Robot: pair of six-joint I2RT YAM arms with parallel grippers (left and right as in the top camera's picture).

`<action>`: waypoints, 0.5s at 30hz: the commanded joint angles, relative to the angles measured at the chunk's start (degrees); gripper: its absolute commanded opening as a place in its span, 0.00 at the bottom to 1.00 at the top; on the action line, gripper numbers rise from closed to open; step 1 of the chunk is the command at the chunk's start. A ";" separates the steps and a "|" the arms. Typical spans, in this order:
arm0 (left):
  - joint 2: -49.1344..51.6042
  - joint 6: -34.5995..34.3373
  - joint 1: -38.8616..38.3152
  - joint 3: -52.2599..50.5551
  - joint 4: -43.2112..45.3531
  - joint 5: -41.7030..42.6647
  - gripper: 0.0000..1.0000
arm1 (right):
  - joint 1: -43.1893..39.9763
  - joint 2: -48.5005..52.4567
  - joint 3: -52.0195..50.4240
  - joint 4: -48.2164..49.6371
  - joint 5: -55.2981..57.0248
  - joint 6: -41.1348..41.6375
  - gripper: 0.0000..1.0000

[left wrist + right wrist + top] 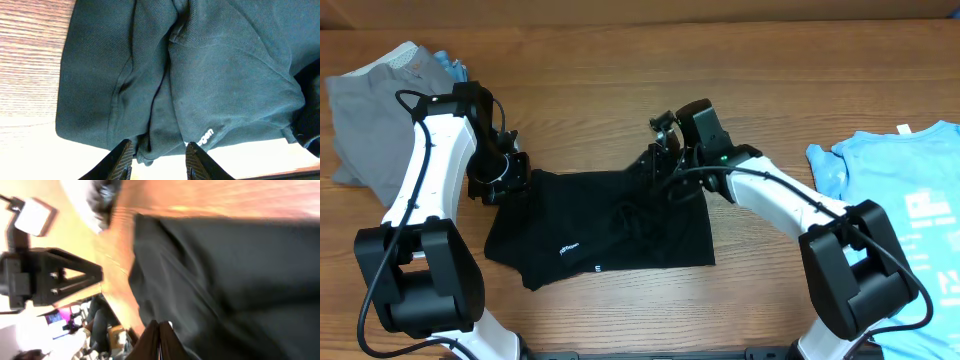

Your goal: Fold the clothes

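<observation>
Nearest me, my left gripper (pixel 160 148) hovers part open above the left end of the black T-shirt (pixel 225 75); it pinches no cloth. My right gripper (pixel 160 330) is clamped shut at the shirt's far edge, centre of the table (pixel 620 80).

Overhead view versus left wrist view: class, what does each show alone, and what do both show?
Only overhead: the grey garment, the blue tee, both arms and the right tool. Only left wrist: the cloth's weave and creases, and two fingertips of the left tool close up. Both: the black shirt, its small white print and the wooden table.
</observation>
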 commanded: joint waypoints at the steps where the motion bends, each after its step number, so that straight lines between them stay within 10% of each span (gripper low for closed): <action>1: -1.55 1.31 0.20 1.14 0.04 -0.13 0.38 | -4.28 -0.72 3.17 -8.66 1.16 -5.07 0.04; 8: -1.55 1.29 0.20 1.14 0.44 -0.13 0.38 | -8.41 -0.68 3.54 -27.71 12.41 -5.55 0.04; 15: -1.55 1.29 0.20 1.14 0.63 -0.11 0.38 | -5.01 0.09 -1.18 -27.19 14.64 0.74 0.04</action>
